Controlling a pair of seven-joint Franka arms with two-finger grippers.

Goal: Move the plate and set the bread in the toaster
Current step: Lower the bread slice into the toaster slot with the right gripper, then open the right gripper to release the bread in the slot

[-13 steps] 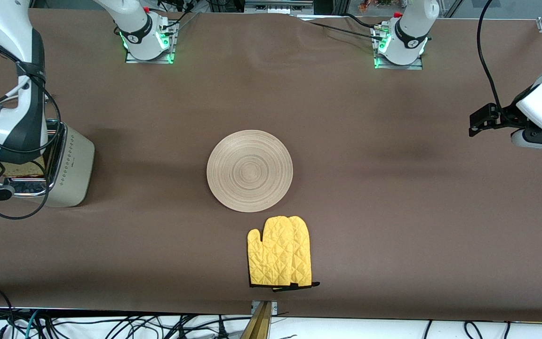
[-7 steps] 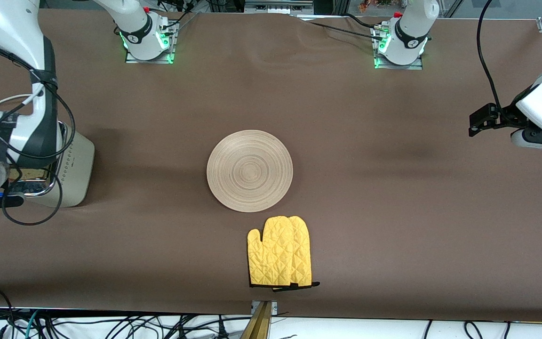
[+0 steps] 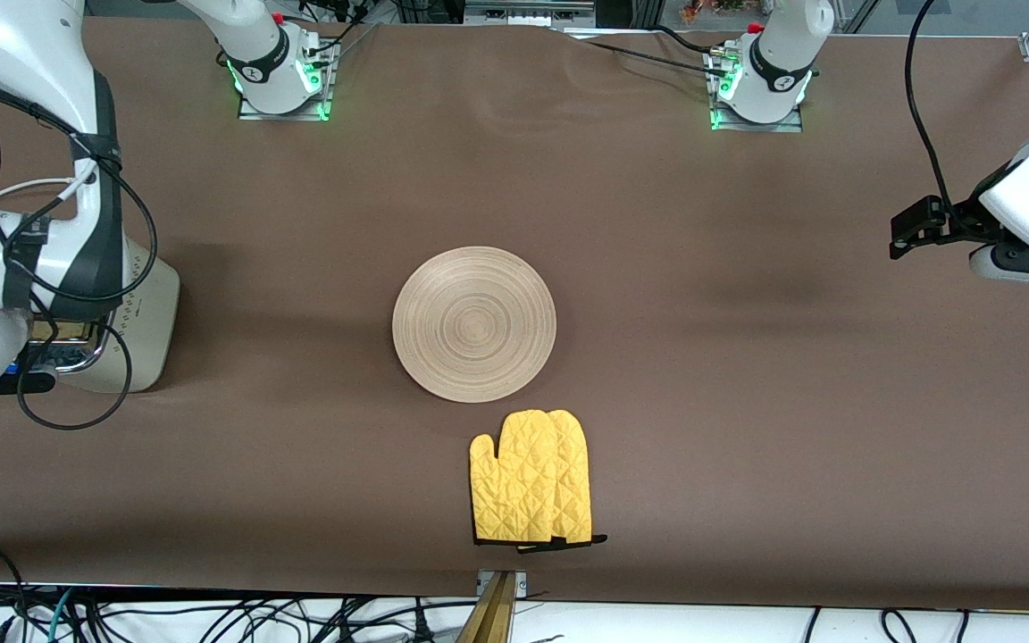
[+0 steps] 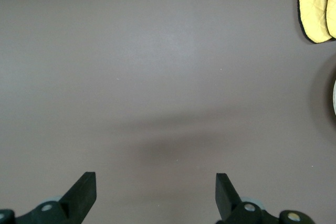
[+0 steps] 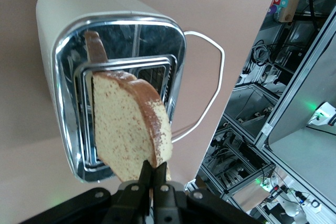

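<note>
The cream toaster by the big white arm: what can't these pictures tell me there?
- Front view: right arm hides most of the cream-beige boxy toaster, its slots, the right gripper.
- Right wrist view: the speckled light-brown bread slice, pinched in the right gripper, covers the slot; bread-to-slot gap unreadable.

Plate (image 3: 474, 323) mid-table; yellow mitt (image 3: 530, 479) nearer camera; toaster (image 3: 135, 317) under right arm.

Brown-covered table (image 3: 702, 375) with three things on it.
Toaster (image 3: 144, 313) at the right arm's end; plate (image 3: 474, 323) mid-table; yellow oven mitt (image 3: 531, 478) just nearer the camera.
</note>
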